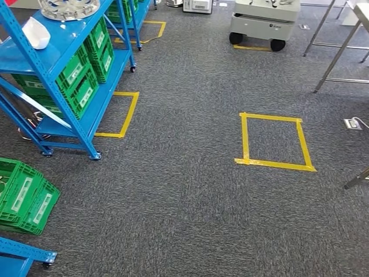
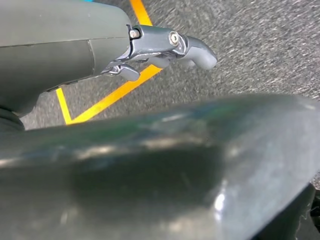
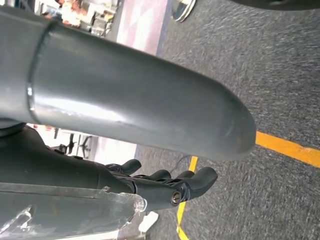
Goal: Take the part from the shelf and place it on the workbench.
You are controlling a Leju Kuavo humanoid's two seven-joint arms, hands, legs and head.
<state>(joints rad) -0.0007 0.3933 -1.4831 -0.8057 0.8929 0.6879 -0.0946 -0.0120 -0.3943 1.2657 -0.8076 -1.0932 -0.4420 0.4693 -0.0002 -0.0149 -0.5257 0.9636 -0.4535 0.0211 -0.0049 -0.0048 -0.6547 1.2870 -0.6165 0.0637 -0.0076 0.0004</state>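
**Hands bare, part not yet fetched**

Left hand hanging over grey carpet, fingers stretched out and loosely apart, gripping nothing. Right hand likewise: dark fingers straight and a little spread, thick thumb held away from them, nothing pinched.

Judged as the opening step, the approach to the tall blue metal shelf at far left. Probable target on its top tier: a white scoop-shaped plastic part, lying apart from a silver round metal piece farther back. Cannot tell for sure which of the two is meant.

Next move by that reading: turning and stepping left to face the shelf, then raising an arm to the top tier. Bare steel table legs at far right possibly the workbench, well apart from the shelf.

Green slatted plastic crates with white labels packed side by side on the shelf's bottom tier, contents hidden. More tilted green crates at near left beside a second blue rack, contents not discernible.
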